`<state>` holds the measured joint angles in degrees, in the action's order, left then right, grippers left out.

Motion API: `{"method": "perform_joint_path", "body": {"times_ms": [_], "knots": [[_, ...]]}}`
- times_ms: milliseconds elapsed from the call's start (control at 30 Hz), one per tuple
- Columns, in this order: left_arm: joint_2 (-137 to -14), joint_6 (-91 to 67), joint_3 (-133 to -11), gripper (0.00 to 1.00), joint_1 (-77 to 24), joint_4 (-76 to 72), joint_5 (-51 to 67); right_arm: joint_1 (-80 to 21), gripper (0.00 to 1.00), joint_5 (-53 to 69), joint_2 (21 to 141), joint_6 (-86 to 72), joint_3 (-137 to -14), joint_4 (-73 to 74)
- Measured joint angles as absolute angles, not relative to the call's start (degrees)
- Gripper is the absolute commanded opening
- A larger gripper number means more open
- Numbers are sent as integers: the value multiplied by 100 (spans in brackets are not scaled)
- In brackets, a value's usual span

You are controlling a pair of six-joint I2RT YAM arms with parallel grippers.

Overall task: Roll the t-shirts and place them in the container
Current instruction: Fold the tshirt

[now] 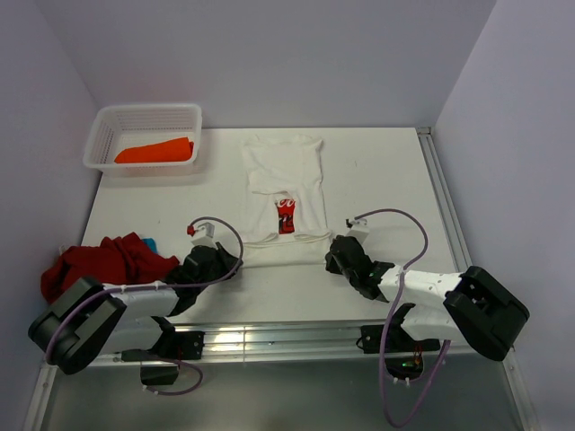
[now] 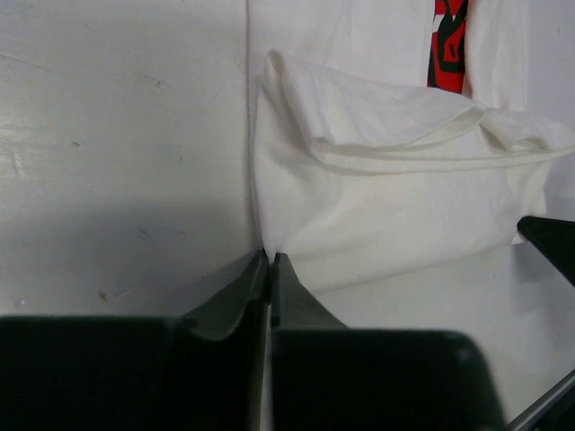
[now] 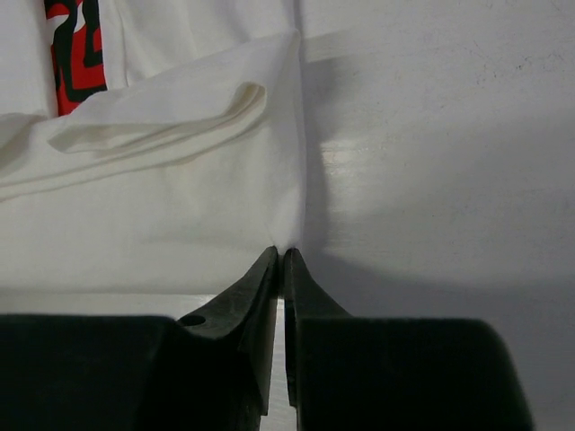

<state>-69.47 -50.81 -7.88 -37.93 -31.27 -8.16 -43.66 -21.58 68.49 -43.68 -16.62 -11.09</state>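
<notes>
Left jaws: all but closed, nipping the near left corner of the white t-shirt (image 2: 395,206).
Right jaws: the same, all but closed on the near right corner. Both bites are thin, only the very edge of the cloth between the tips.

Just beyond the jaws the near edge is bunched into a loose, soft fold. The rest of the shirt lies flat on the middle of the bench (image 1: 377,180), with the red print (image 1: 286,215) facing up and the sleeves at the far end.

Step in hand, as you may judge it: the start of the roll, with the near edge gripped and already turned over once.

Next move: lift both corners a little and carry them over and away together, level with each other, or the roll will run crooked. Such a shallow pinch may slip, so go gently.

Around: a dark red t-shirt (image 1: 99,262) heaped by the left arm, a bit of blue t-shirt (image 1: 149,243) showing behind it. Far left is a white basket (image 1: 148,107) with an orange t-shirt (image 1: 154,151) in it. All of these sit well left of the rolling line, so none stands in your way.
</notes>
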Motion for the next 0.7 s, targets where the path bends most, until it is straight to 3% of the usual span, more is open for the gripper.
{"method": "perform_joint_path", "body": {"times_ms": [33, 267, 467, 700], "knots": [[-6982, -5070, -788, 0, -3793, -3122, -797, -4366, 0, -2158, 6849, -4351, -1662, -1116], [-6748, -5072, -808, 0, -3802, -2873, -746, -4394, 0, -2167, 6805, -4379, -1688, -1024], [-5920, -5142, -1072, 0, -3857, -1806, -683, -4438, 0, -2110, 6167, -4497, -1787, -327], [-5485, -5162, -2318, 0, -3830, -64, -628, -4438, 0, -1984, 5815, -4442, -3103, 1059]]}}
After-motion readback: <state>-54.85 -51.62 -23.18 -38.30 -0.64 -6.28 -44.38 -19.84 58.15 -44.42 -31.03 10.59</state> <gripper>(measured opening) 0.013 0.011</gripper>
